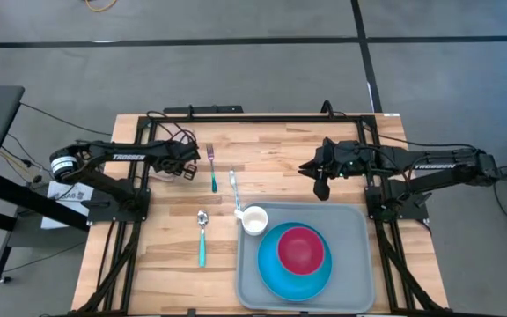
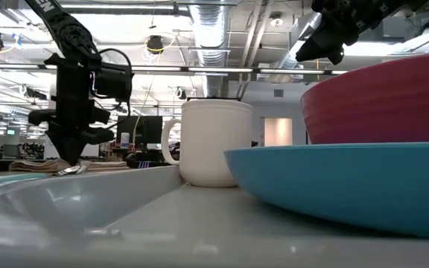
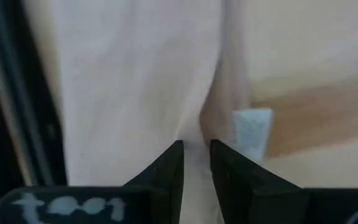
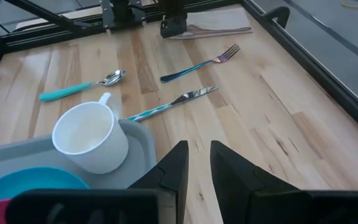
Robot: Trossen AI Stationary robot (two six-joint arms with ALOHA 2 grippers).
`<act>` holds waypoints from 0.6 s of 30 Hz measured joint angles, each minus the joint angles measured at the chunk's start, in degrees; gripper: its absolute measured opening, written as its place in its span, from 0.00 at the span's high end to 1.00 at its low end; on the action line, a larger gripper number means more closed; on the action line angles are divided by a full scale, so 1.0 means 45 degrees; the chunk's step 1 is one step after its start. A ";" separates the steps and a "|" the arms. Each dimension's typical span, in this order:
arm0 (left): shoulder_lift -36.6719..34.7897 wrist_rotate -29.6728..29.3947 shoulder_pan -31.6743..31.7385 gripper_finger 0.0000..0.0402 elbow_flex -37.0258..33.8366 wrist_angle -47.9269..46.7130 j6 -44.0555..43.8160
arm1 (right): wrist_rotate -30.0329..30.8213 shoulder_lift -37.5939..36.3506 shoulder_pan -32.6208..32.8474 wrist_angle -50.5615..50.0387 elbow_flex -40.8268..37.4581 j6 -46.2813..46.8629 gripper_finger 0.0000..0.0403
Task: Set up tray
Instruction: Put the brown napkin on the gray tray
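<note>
The tray [image 1: 359,264] lies on the near right part of the wooden surface [image 1: 165,255], its long rim running along the near edge. It carries a blue plate [image 1: 271,280] with a red bowl [image 1: 300,248] sitting in it, and a white mug [image 1: 253,219] at its far left corner. A knife [image 1: 234,189] rests just beyond that corner, its handle end touching or nearly touching the rim; a fork [image 1: 212,167] lies farther left, and a teal-handled spoon [image 1: 202,236] lies left of the tray, apart from it.

The left gripper [image 1: 192,164] is low over the far left of the surface, right over a folded napkin [image 4: 216,28], its fingers [image 3: 166,174] drawn close with only a narrow gap and nothing visibly held. The right gripper [image 1: 319,172] hangs above the surface beyond the tray's far edge, its fingers likewise nearly together and empty.

The tray looks stiff, smooth plastic, light by itself but loaded now; the raised rim at a bare edge is probably the only place to pinch it, and the dishes could slide if it tilts. The remaining cutlery is thin, hard and slippery, best taken across the handle
</note>
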 joint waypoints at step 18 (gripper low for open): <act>0.0000 0.0738 -0.0020 0.83 -0.0022 0.1209 0.1370 | -0.0010 0.0005 0.0010 0.0002 0.0000 0.0000 0.85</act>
